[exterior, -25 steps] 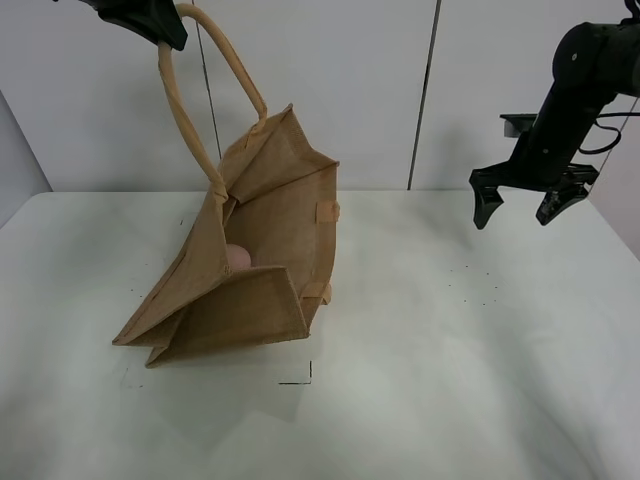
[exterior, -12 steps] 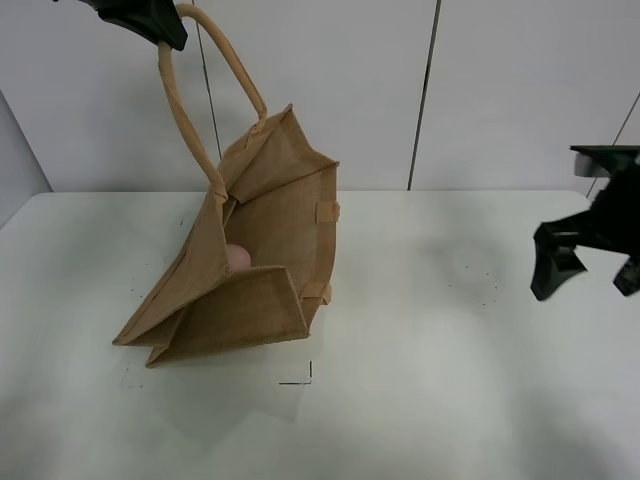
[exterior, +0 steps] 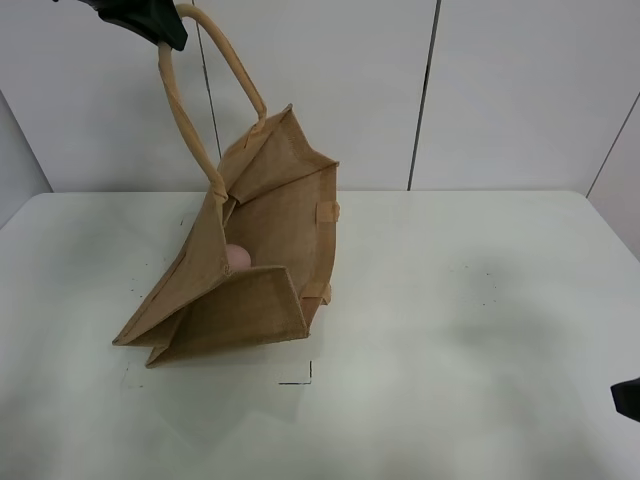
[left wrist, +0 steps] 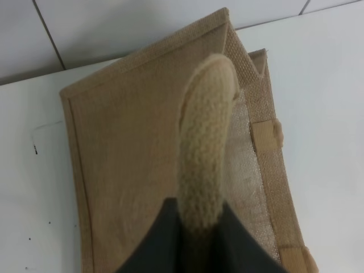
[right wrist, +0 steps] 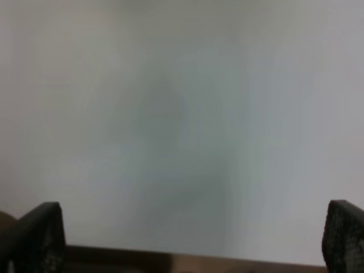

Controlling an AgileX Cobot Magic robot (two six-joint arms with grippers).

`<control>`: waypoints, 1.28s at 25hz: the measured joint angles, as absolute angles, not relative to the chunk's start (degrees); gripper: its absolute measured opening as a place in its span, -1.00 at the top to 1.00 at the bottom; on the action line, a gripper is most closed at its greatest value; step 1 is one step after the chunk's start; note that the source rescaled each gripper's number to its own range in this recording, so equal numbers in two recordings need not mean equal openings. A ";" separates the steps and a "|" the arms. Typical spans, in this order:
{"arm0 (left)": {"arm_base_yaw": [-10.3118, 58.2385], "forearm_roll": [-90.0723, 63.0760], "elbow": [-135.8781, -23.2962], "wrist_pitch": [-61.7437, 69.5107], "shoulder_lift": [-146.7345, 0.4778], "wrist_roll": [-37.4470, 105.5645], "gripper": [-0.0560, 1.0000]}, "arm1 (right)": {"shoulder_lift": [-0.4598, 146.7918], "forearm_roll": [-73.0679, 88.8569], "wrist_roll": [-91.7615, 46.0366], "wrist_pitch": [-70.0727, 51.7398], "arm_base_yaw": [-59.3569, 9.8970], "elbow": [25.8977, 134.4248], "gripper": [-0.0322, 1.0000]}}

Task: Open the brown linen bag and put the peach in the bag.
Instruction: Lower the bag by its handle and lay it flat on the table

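Jaws, left: we see the left gripper (exterior: 140, 20) clamped tight on one rope handle (exterior: 185, 110) of the brown linen bag (exterior: 260, 240), high above the table (exterior: 450, 330). The left wrist view shows its dark fingers pinching that handle (left wrist: 205, 142) from both sides.
Jaws, right: the right gripper (right wrist: 190, 233) stands wide apart and holds nothing; between its tips we see only blurred pale surface.
What changed: a second ago the right arm hung high on the right of the exterior high view. Half a second ago it was lower and further out. Now only a dark sliver (exterior: 628, 398) shows at the right edge. Bag, handle and left gripper have not shifted.
What it means: we judge the placing done and the right arm retreating. Only letting go of the handle would remain.
Peach: the peach (exterior: 237, 257) sits inside the bag, low against the inner wall, partly hidden by the near panel.
Bag position: left of centre, its lower side resting on the table.
Bag mouth: it gapes toward the right and toward the camera.
Bag long axis: slanted, from the low corner at front left up to the raised rim at the back.
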State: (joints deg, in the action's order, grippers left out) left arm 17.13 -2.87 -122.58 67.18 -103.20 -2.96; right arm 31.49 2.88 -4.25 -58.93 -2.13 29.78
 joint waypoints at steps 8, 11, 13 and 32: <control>17.13 -2.93 -122.58 67.18 -103.20 -2.96 0.89 | 8.35 1.87 -3.28 -58.92 -2.13 28.37 -1.00; 17.13 -2.93 -122.58 67.18 -103.20 -2.96 0.89 | 3.17 0.64 -1.57 -58.92 -2.13 28.22 -1.00; 17.13 -2.93 -122.58 67.18 -103.20 -2.96 0.89 | 0.26 0.00 -0.63 -58.92 -2.13 28.22 -1.00; 18.43 -10.75 -117.40 65.52 -119.61 -2.57 0.89 | -0.16 -0.47 0.00 -58.98 -2.13 28.04 -1.00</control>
